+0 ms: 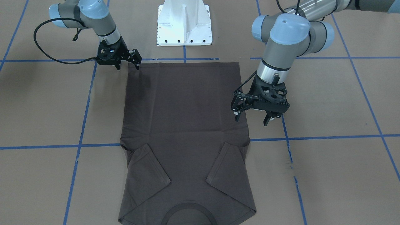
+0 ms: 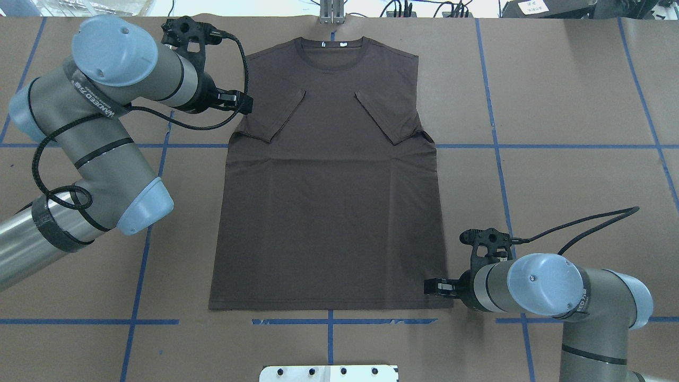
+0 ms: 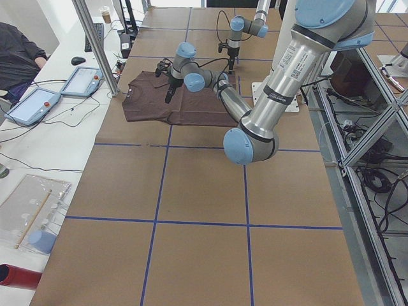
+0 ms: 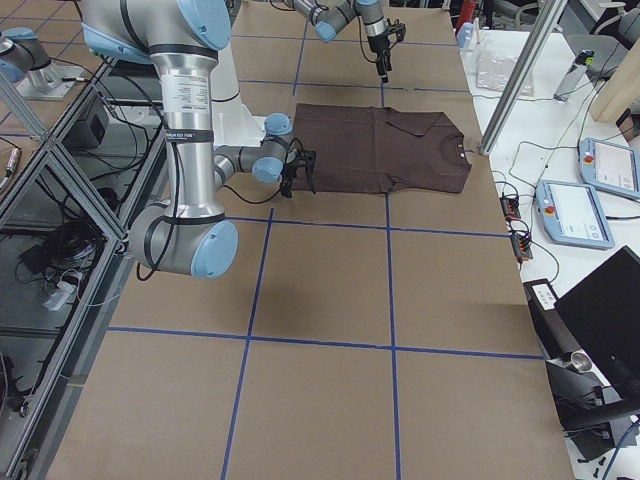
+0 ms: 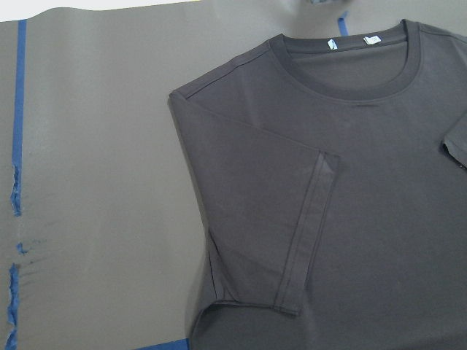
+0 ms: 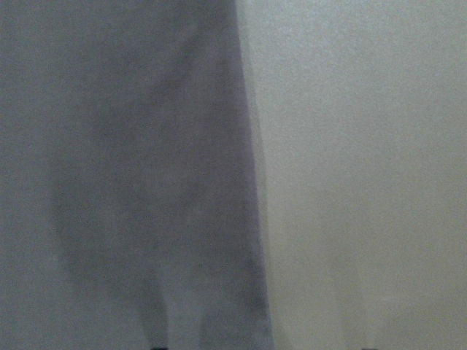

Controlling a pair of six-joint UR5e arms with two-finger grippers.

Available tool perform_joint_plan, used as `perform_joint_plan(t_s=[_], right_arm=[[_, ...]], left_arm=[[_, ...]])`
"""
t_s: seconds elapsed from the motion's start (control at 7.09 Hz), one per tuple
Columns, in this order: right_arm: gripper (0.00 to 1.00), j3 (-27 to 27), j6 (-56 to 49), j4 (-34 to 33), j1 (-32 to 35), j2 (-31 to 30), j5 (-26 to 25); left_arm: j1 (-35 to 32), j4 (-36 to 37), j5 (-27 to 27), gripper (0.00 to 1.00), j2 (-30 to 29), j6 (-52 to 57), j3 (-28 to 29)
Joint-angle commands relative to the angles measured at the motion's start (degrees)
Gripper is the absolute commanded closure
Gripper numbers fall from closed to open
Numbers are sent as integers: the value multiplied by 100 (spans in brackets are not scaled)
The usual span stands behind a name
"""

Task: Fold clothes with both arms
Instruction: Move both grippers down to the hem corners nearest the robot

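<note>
The dark brown T-shirt [image 1: 184, 125] lies flat on the brown table, collar away from the robot, both short sleeves folded inward onto the chest. It also shows in the overhead view [image 2: 329, 201]. My left gripper [image 1: 252, 118] is open and empty, and hovers over the shirt's side edge just below the sleeve [image 5: 292, 219]. In the overhead view it [image 2: 238, 102] is mostly hidden under its wrist. My right gripper [image 1: 128, 65] is open and empty, low at the hem corner nearest the robot [image 2: 436, 286]. The right wrist view shows only the blurred shirt edge [image 6: 131, 182].
The white pedestal base [image 1: 184, 25] stands just behind the hem. Blue tape lines [image 1: 82, 125] grid the table. A metal post [image 3: 95, 44] stands near the collar end. Tablets [image 3: 38, 105] and a seated person [image 3: 16, 54] are beyond that edge.
</note>
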Motion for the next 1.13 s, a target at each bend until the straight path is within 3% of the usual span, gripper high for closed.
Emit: perform_joint_plan(t_s=[0.0, 0.14, 0.42, 0.85, 0.99], right_arm=[[65, 69, 5, -18, -57, -4, 2], [84, 70, 5, -27, -109, -4, -6], [100, 87, 5, -27, -163, -4, -24], [100, 386, 5, -36, -127, -56, -6], [100, 551, 5, -36, -119, -65, -15]], left_arm=[[-34, 0, 0, 0, 3, 0, -4], [-60, 0, 0, 0, 3, 0, -4], [-61, -9, 0, 0, 29, 0, 5], [-69, 0, -9, 0, 47, -44, 5], [-69, -35, -148, 0, 360, -201, -65]])
